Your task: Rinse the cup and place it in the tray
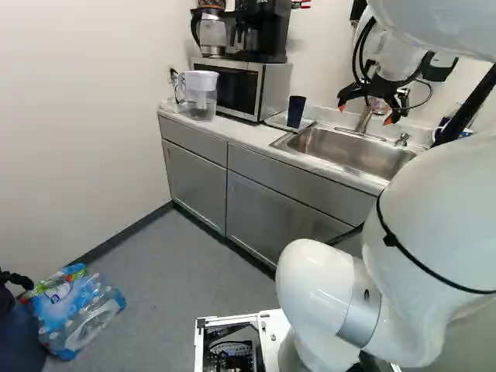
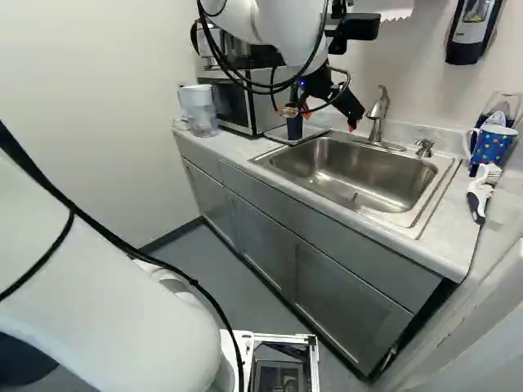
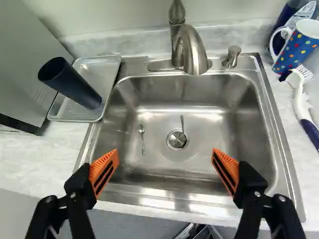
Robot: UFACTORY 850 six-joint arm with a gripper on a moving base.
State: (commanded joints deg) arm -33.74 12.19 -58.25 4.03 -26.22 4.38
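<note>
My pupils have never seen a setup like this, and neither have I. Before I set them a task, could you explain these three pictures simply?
The machine is a white robot arm ending in a gripper with orange pads. Two pictures come from cameras on its base, behind the arm at left and right. The third is from its wrist, looking along the gripper, over the sink.

Beside the sink, a dark cup stands upright in a metal tray. A small spoon lies in the basin. Across from the tray, on the sink's other side, are a spotted mug and a brush. Farther along the counter are a microwave and a pitcher.

The gripper is open and holds nothing.
</note>
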